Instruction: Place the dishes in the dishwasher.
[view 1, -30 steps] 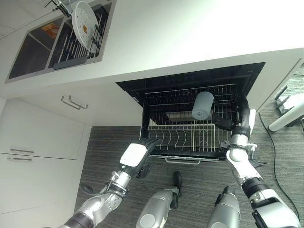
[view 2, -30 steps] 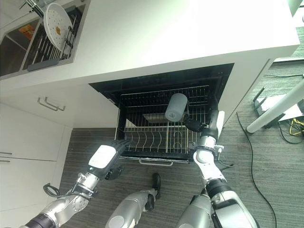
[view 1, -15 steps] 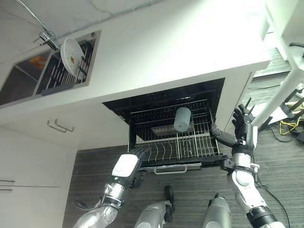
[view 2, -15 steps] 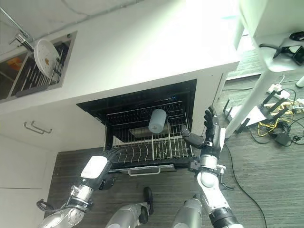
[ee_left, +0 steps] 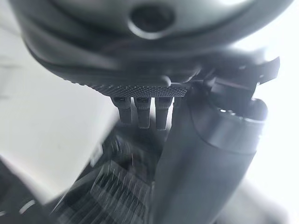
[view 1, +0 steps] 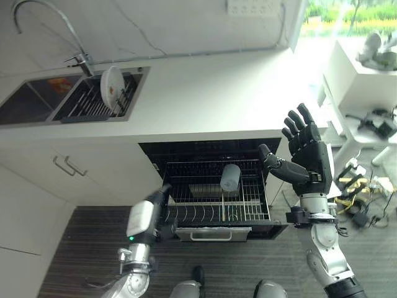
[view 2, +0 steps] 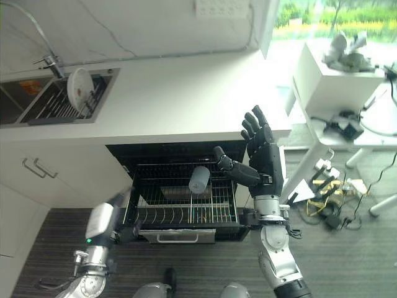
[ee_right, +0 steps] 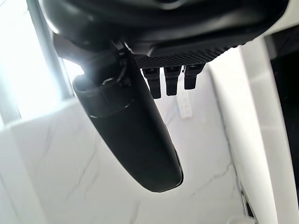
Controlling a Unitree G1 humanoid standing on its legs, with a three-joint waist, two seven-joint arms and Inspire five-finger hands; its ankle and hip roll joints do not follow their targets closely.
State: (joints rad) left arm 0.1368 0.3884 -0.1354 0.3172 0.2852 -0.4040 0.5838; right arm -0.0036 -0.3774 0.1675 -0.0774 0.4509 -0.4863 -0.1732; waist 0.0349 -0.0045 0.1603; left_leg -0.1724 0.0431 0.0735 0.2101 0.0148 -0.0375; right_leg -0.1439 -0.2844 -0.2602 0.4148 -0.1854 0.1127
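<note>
The dishwasher [view 1: 211, 152] stands under the white counter with its wire rack [view 1: 257, 214] pulled out. A grey cup [view 1: 230, 177] lies on its side in the rack. A white plate [view 1: 111, 87] stands upright in the drying rack in the sink. My right hand [view 1: 307, 152] is raised beside the dishwasher's right edge, open, with fingers spread and nothing in it. My left hand [view 1: 146, 218] is low by the rack's left front corner, open, with its fingers [ee_left: 140, 109] straight. In the right wrist view the thumb [ee_right: 131, 130] points at a marble wall.
A sink [view 1: 31, 105] with a tap [view 1: 77, 57] is at the counter's left end. Cabinet handles [view 1: 65, 166] sit below it. To the right stand a white table [view 1: 366, 68] and a heap of cables [view 1: 363, 186] on the floor.
The camera has tilted up, so the whole scene has shifted. My right hand has risen from the rack to counter height with fingers spread. The left hand stays by the rack's left front.
</note>
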